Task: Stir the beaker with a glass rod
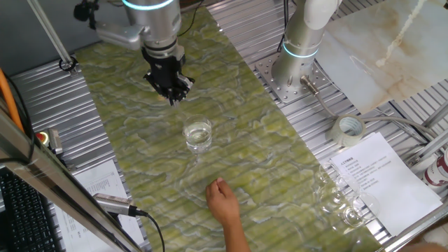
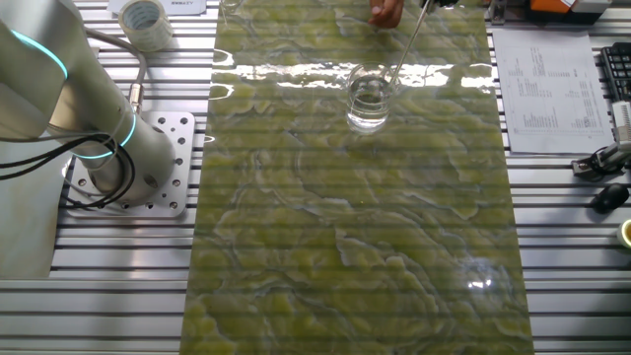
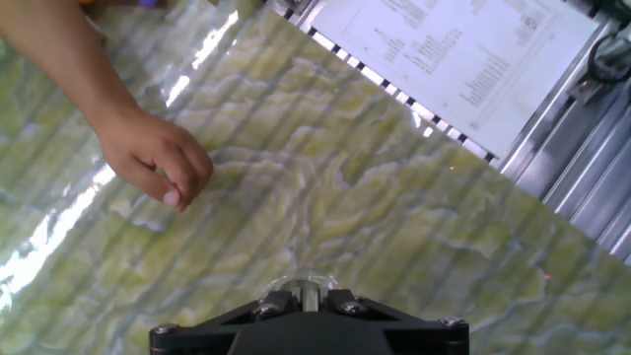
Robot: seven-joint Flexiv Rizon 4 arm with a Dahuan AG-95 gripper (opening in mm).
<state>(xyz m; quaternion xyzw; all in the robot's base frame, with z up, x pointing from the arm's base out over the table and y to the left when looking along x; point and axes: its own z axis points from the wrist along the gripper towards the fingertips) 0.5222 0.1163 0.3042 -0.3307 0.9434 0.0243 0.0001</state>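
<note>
The beaker [image 1: 198,134] is a short clear glass that stands upright on the green mat; it also shows in the other fixed view [image 2: 369,100]. Its rim [image 3: 302,287] peeks above the gripper body in the hand view. The glass rod [image 2: 405,47] is thin and faint. It runs from my gripper's fingers down toward the beaker. I can make it out in the other fixed view. My gripper [image 1: 170,89] hangs above the mat, behind and to the left of the beaker and clear of it. Its jaws look closed on the rod.
A person's hand [image 1: 222,196] rests on the mat in front of the beaker, also in the hand view [image 3: 158,158]. A tape roll [image 1: 348,129], a printed sheet [image 1: 378,175] and a cluster of round glass vessels [image 1: 339,203] lie right. A second arm's base [image 1: 290,73] stands behind.
</note>
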